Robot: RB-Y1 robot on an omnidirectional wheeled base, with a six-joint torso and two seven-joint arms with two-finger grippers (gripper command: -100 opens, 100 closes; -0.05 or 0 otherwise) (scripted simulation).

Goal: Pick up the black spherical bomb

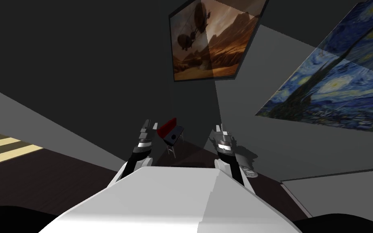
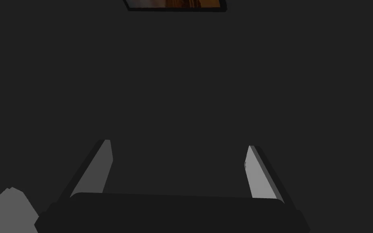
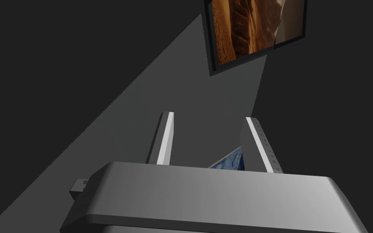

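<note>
The wall looks smooth and matt; the dark floor likewise matt; the framed painting smooth, dull.

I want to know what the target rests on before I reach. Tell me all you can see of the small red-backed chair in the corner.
The chair is small, with a flat red back, a dark boxy seat and thin pale legs. It stands on the dark floor where two walls meet, below the framed brown painting. Its slant looks like the camera's. A dark round thing, likely the bomb, lies on the seat. I see nothing else touching it.
</note>
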